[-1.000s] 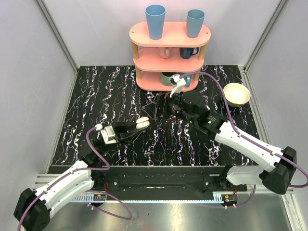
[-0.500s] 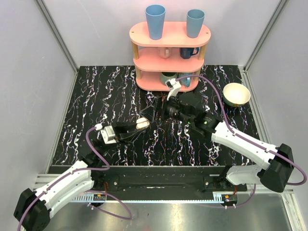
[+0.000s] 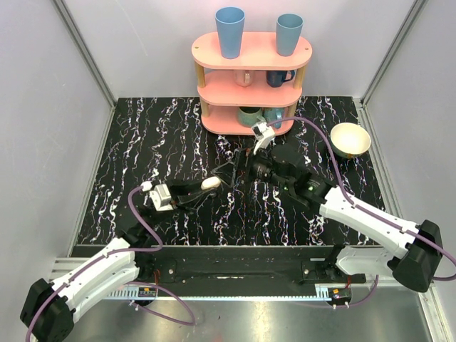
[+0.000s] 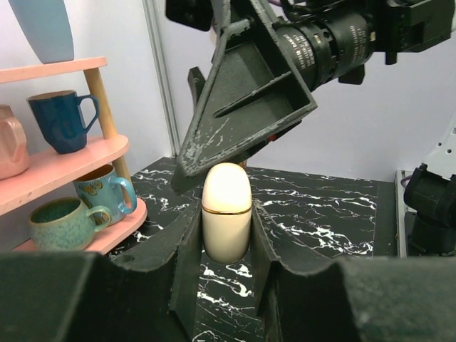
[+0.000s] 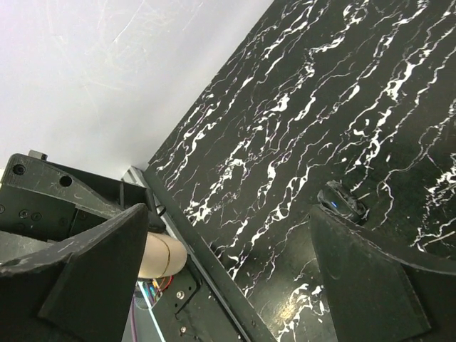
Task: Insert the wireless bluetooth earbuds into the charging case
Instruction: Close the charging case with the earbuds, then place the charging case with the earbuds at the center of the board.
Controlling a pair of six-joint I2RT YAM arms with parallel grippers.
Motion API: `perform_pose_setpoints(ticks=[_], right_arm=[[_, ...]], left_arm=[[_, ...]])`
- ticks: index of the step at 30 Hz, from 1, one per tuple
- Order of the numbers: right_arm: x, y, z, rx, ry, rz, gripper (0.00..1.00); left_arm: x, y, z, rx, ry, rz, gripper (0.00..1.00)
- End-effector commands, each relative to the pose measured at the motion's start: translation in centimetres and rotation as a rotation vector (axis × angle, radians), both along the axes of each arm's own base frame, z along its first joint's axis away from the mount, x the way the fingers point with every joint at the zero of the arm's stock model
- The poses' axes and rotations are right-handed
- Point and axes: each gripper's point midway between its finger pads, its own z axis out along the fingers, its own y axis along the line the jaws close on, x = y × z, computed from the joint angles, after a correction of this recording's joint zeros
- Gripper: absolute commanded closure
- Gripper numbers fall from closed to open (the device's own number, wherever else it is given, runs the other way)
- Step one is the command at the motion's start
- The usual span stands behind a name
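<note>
Right fingers (image 4: pixel 249 107) have slid away from the foot of the pink shelf (image 3: pixel 251 51) and a little to the right since half a second back. One scuffed, matte black triangular wedge now hangs right over the charging case (image 4: pixel 226 214), its tip just about at the top of it; can't tell if it's actually touching. Those fingers are spread wide apart with nothing in them, and from the right wrist cam you just see tabletop (image 3: pixel 157 142) between the two wedges. Left fingers (image 4: pixel 187 263) hardly budged and are clamped on the charging case, one dark pad on each side, holding it upright. The case is a smooth, glossy cream pebble with an egg-rounded top and a thin gold seam round the middle, lid closed along that line. Tabletop is black marble-look with white veins. There's a small dark lump (image 5: pixel 342 203) with a bluish glint lying on it, too tiny to make out. On the rounded shelf tiers sit a speckled teal mug (image 4: pixel 64 222) and a glossy navy mug (image 4: pixel 63 117), and a cream bowl (image 3: pixel 350 139) sits off to the shelf's right.
</note>
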Motion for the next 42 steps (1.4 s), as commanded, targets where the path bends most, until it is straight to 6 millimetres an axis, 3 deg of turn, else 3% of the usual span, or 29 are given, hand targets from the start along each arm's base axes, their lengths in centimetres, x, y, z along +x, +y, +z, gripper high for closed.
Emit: perform_pose_setpoints(ticks=[1,2,8,12,21,26,35,42], right_arm=[[0.6,-2.2,1.1,0.013,-0.043,-0.104,0.00],[1.6,-3.3,1.1,0.018,-0.039,-0.192,0.00],[3.2,-9.3,0.2,0.014,-0.037,-0.493,0.00],[3.3,-11.7,-0.6,-0.019,-0.031,-0.585,0.00],[2.5,-13.1,-2.0,-0.049,-0.009,-0.608,0.00],[2.4,-13.7,-2.2,-0.058,-0.014,-0.621,0.00],[2.3,-13.5,-2.9,-0.079,-0.015,-0.608,0.00],[1.7,-14.0,-2.9,-0.064,-0.022,-0.594,0.00]], left_arm=[[0.5,0.6,2.5,-0.063,-0.008,0.040,1.00],[0.8,0.7,2.9,-0.067,0.004,0.051,1.00],[2.8,-0.9,-0.4,0.059,0.275,0.043,1.00],[3.1,-2.5,-2.0,0.040,0.437,-0.035,1.00],[5.1,-6.5,-7.6,0.028,0.841,-0.149,1.00],[6.5,-7.4,-11.1,0.039,0.961,-0.120,1.00],[8.1,-9.1,-15.1,0.014,1.106,-0.045,1.00],[8.2,-10.5,-17.8,-0.022,1.194,0.003,1.00]])
